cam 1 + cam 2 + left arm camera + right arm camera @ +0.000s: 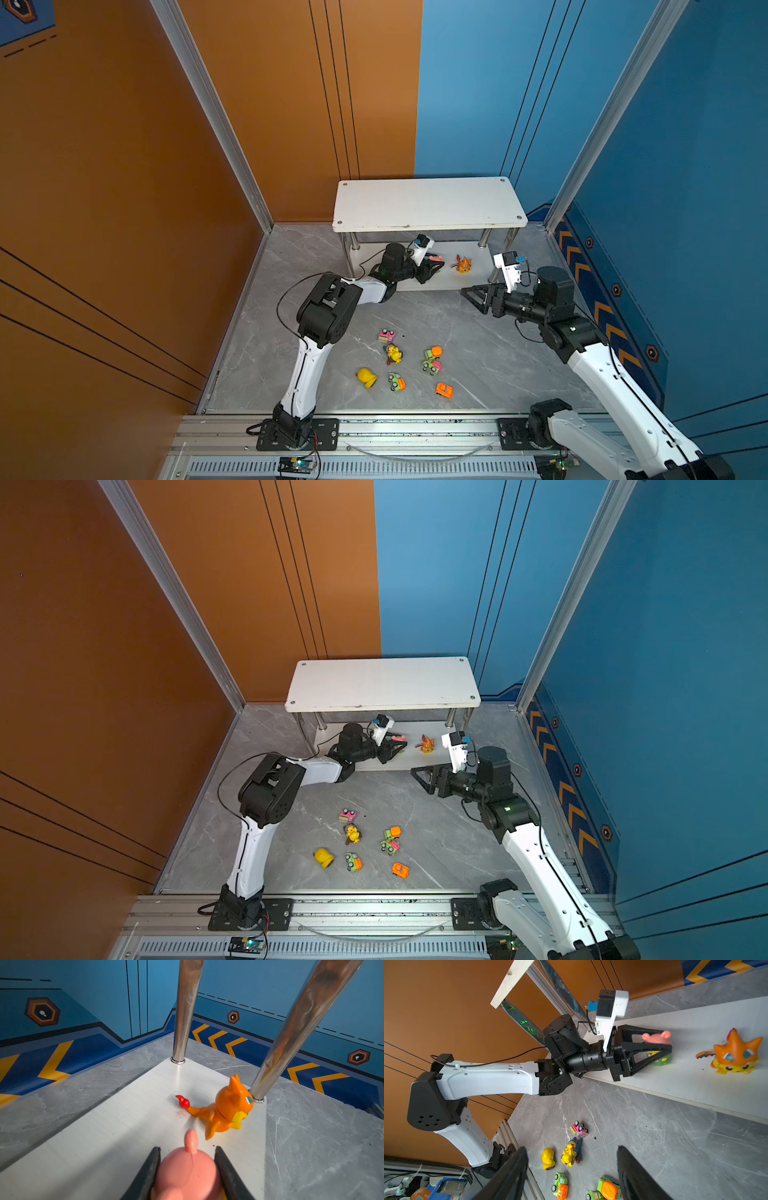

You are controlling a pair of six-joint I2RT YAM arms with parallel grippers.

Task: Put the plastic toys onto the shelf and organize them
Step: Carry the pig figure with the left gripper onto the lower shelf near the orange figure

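The shelf stands at the back, its lower board showing in the left wrist view. My left gripper reaches over that board, shut on a pink figurine held low above it; I cannot tell whether it touches. An orange figurine stands on the same board to its right, by a chrome leg. My right gripper hangs open and empty in front of the shelf's right end. Several toys lie on the floor, among them a pink car, a yellow figurine and an orange car.
Green-and-orange cars and another yellow figurine sit in the same cluster on the grey marble floor. Orange and blue walls close in the sides and back. An aluminium rail carries both arm bases at the front.
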